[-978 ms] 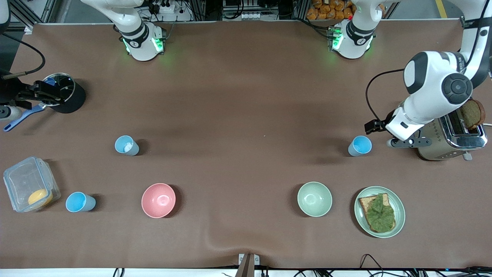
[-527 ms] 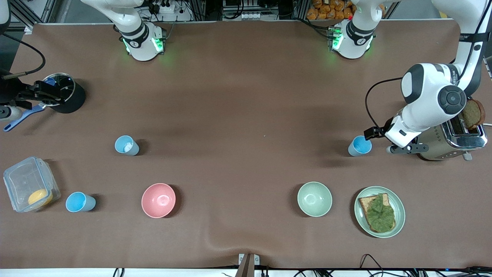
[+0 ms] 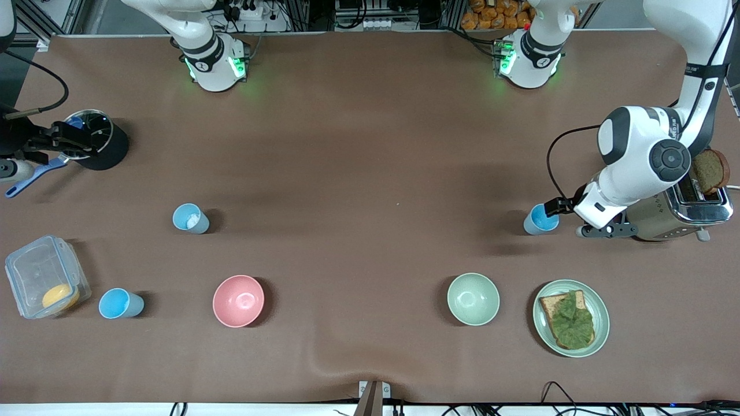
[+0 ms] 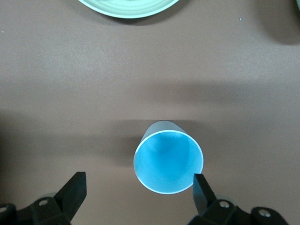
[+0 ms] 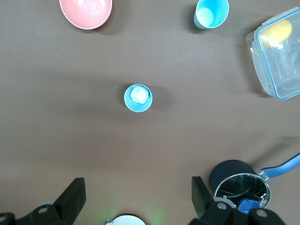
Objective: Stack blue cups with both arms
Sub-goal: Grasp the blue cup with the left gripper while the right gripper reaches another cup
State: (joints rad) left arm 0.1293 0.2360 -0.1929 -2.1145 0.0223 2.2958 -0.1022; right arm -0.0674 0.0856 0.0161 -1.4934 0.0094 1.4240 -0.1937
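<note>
Three blue cups stand upright on the worktop: one (image 3: 541, 219) at the left arm's end beside the toaster (image 3: 679, 211), a paler one (image 3: 190, 218) and a third (image 3: 120, 303) near the lidded box (image 3: 46, 276) at the right arm's end. The left pincer (image 4: 138, 199) hangs wide open over the first cup, holding nothing. The right pincer (image 5: 136, 199) waits open, high above the pot (image 5: 239, 185). Light, thin plastic, probably slick; pinch the wall just below the rim, gently.

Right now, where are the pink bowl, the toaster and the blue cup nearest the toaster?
Round pink bowl (image 3: 238, 300): front view, inner bottom.
Shiny metal toaster (image 3: 691, 211): front view, top edge.
Small light-blue plastic cup (image 4: 169, 161): left wrist view, inside wall.
</note>
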